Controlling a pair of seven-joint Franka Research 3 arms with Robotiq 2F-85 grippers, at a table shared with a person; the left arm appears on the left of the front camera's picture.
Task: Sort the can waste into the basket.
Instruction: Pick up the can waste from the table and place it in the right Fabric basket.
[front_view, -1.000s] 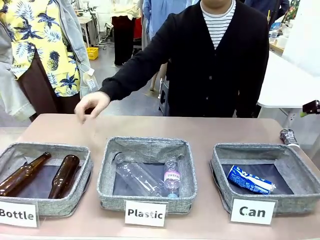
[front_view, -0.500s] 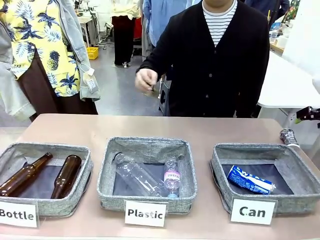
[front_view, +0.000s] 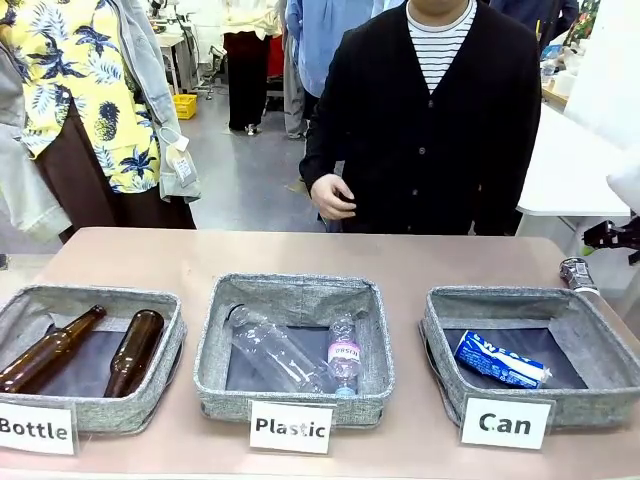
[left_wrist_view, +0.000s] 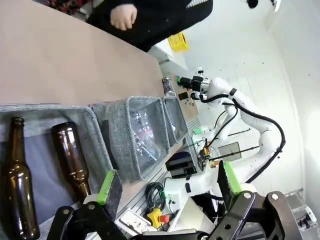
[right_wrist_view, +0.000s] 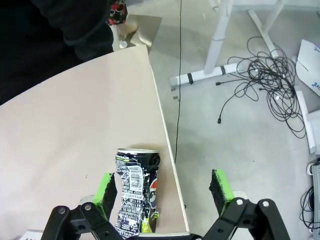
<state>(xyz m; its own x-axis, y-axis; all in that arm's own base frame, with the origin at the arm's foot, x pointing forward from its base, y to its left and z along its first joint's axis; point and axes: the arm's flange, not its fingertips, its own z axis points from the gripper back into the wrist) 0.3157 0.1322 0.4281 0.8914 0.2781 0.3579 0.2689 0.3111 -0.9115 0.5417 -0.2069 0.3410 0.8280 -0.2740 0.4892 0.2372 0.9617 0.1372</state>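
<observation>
The front view looks down at a slant across the table toward the person, close behind the three baskets. The left wrist view, rolled sideways, looks along the same table from beyond the "Bottle" basket. The right wrist view looks steeply down at the table's far-right edge.

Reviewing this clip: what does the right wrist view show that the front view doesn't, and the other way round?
Right wrist view alone: the dark crushed can's printed label and barcode, lying near the table edge between the open right gripper's green pads, and a floor with tangled cables.

Front view alone: three grey bins, the Can basket holding the blue can, clear bottles in Plastic, brown bottles in Bottle.

Both: the tabletop, the person's black cardigan, and the dark can, small at the front view's right edge.
</observation>
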